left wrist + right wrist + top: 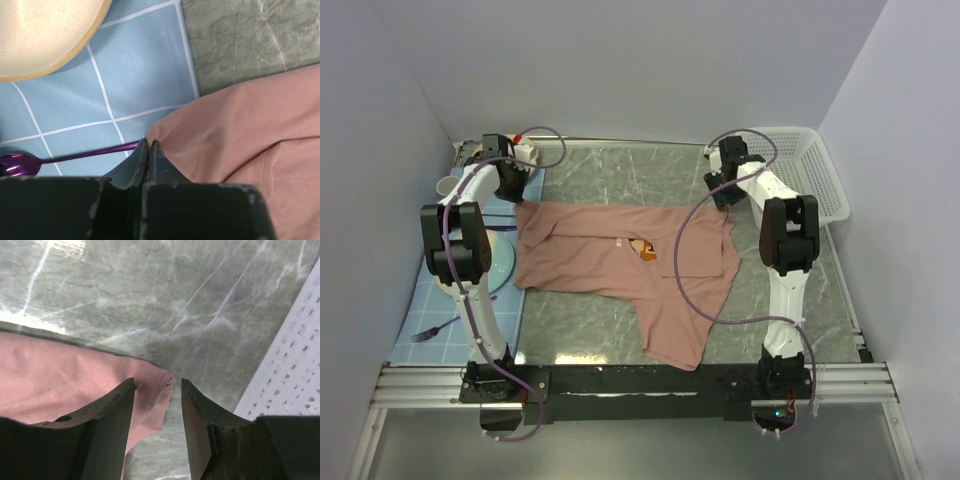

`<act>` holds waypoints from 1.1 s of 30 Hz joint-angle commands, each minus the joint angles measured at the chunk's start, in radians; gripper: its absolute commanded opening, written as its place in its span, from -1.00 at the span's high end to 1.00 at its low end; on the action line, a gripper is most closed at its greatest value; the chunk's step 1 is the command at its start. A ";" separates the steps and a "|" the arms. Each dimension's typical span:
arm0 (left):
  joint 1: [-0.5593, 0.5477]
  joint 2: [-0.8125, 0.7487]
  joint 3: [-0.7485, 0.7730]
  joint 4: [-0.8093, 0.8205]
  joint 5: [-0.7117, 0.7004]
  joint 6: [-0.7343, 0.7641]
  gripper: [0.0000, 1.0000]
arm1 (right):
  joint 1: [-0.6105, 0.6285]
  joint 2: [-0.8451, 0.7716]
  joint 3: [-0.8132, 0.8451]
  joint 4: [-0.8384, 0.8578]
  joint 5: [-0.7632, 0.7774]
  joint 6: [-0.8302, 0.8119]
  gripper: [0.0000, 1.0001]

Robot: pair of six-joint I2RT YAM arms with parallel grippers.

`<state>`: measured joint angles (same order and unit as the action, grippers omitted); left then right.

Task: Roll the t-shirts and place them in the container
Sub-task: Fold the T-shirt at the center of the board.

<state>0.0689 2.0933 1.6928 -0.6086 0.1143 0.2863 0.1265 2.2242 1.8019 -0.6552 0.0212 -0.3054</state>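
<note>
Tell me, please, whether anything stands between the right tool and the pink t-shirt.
Nothing visible does: the right tool hangs open at a corner of the t-shirt, and the white basket lies off to one side.

**A:** Look to your far right: a white perforated basket point(800, 170) sits in the corner against the wall, at the edge of the green marbled table point(620, 170).

**B:** And what do you have on the left?

**A:** A blue tiled mat point(430, 300) lies just beside the marbled surface. There's a cream plate point(45, 30) on it, and a purple spoon point(60, 159) lies flat nearby, apart from the rim.

**B:** Anything else there?

**A:** A white cup point(448, 185) stands at the mat's far end, and another purple utensil point(435, 328) lies towards its near edge.
</note>
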 commanded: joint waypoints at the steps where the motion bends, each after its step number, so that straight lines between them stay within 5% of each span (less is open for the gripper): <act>1: -0.004 -0.027 0.015 0.006 -0.001 0.005 0.98 | -0.010 0.041 0.056 -0.040 0.025 0.002 0.03; 8: -0.004 -0.021 0.018 0.007 -0.007 0.001 0.98 | -0.033 0.089 0.131 -0.110 -0.012 0.032 -0.01; 16: -0.004 -0.024 0.019 0.012 -0.015 -0.002 0.98 | -0.074 0.120 0.166 -0.167 -0.119 -0.026 1.00; 20: -0.004 -0.044 0.018 0.020 -0.031 -0.012 0.98 | -0.073 0.080 0.137 -0.136 -0.153 -0.052 1.00; 33: 0.008 -0.321 0.117 0.050 0.007 -0.090 0.99 | -0.056 -0.566 -0.191 0.350 -0.196 -0.014 1.00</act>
<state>0.0689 1.9514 1.7241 -0.6109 0.1051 0.2356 0.0708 1.8809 1.6680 -0.5217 -0.1871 -0.3298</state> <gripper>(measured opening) 0.025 0.015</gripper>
